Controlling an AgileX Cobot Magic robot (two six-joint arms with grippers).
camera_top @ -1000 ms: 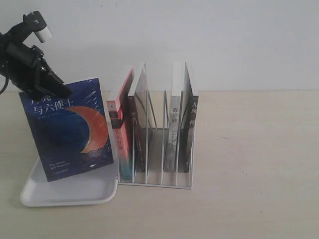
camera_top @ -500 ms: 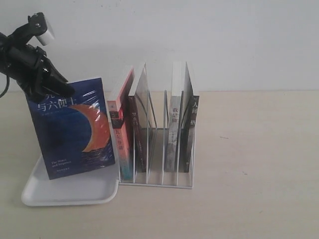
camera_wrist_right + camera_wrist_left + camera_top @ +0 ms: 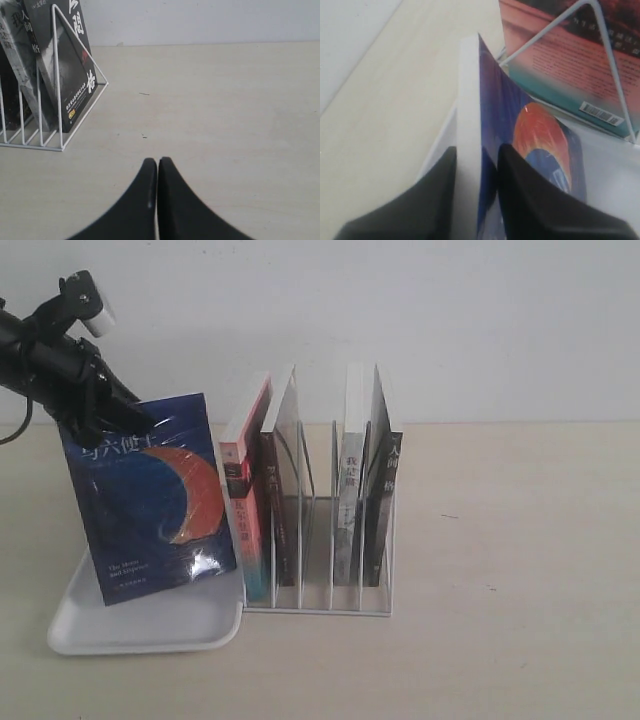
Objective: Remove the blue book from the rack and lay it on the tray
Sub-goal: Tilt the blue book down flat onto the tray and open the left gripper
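Note:
The blue book, navy with an orange crescent moon, hangs tilted over the white tray, its lower edge at or just above the tray floor. My left gripper is shut on the book's top corner. In the left wrist view its black fingers pinch the blue book across cover and page block, with the tray below. The white wire rack stands right of the tray, holding a pink-red book and dark-spined books. My right gripper is shut on nothing above bare table, out of the exterior view.
The rack with a black book lies ahead of my right gripper in its wrist view. The pink-red book leans close beside the held book. A white wall runs behind the pale wooden table.
The left gripper has carried the blue book slightly right and down toward the tray, tipping it a little more. The right gripper shows no change.

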